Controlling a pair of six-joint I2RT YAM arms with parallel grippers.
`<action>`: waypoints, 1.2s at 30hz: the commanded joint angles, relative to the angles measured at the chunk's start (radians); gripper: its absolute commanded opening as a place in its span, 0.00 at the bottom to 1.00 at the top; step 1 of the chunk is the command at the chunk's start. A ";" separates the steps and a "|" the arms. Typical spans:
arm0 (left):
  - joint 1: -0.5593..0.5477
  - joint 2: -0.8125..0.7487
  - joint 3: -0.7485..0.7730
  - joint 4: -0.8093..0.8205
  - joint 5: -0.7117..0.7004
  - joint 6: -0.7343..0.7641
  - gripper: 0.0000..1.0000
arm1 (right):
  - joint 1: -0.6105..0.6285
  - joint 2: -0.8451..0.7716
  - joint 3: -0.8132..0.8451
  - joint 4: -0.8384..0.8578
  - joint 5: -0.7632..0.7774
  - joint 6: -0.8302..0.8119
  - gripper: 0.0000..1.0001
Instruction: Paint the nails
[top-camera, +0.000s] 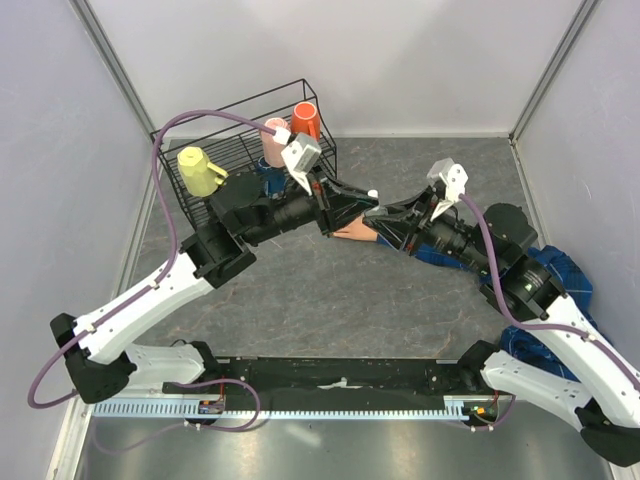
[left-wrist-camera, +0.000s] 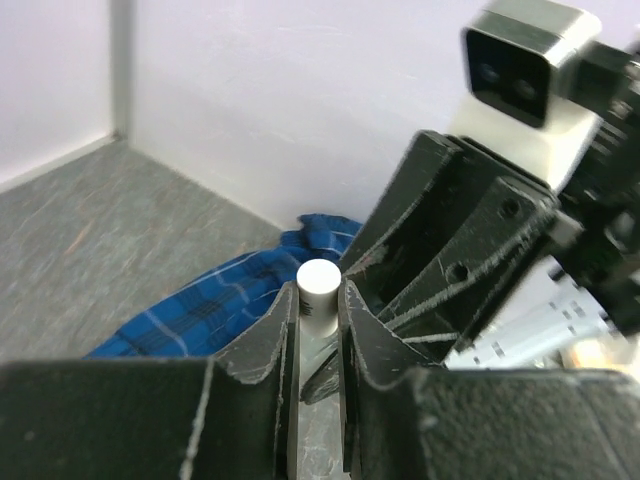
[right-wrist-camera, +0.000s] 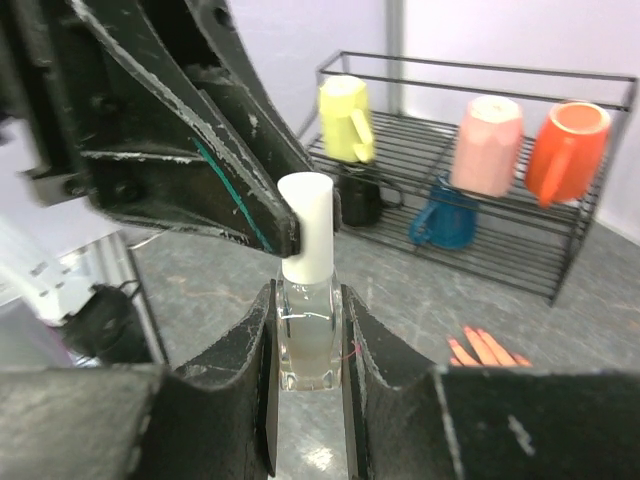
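- The right gripper (right-wrist-camera: 308, 308) is pinching a small clear glass bottle (right-wrist-camera: 308, 345), upright, its jaws pressed against the bottle's two flat sides.
- The left gripper (left-wrist-camera: 318, 302) comes in from the other side – its fingers sit tight on either side of the bottle's white cylindrical cap (left-wrist-camera: 320, 278), gripping it.
- From above, the two grippers meet nose to nose over the middle of the grey mottled table (top-camera: 320, 300).
- The peach-pink fake hand (top-camera: 350, 232) lies flat on the table just beside and partly under the joined grippers, apart from the bottle.
- The nails (right-wrist-camera: 468, 333) show in the right wrist view as reddish-pink tips on the fingers, low and to the right of the bottle; from above they are too small to tell.
- The blue plaid shirt sleeve (top-camera: 562, 275) runs from the fake hand to the right, under the right arm, and bunches near the right wall.
- A black wire rack (right-wrist-camera: 470, 66) stands in the far left corner – it holds a yellow mug (top-camera: 200, 170), a pink mug (top-camera: 272, 140), an orange mug (top-camera: 306, 121), a blue mug (right-wrist-camera: 445, 215) and a dark mug (right-wrist-camera: 360, 197).
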 joint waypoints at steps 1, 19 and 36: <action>0.060 -0.058 -0.128 0.177 0.543 0.061 0.02 | 0.002 -0.045 -0.002 0.142 -0.230 0.017 0.00; 0.245 -0.055 -0.072 0.042 0.558 -0.009 0.56 | 0.002 -0.021 0.012 0.063 -0.225 -0.052 0.00; 0.007 -0.076 0.101 -0.197 -0.341 -0.151 0.65 | 0.002 0.053 0.098 -0.016 0.076 -0.147 0.00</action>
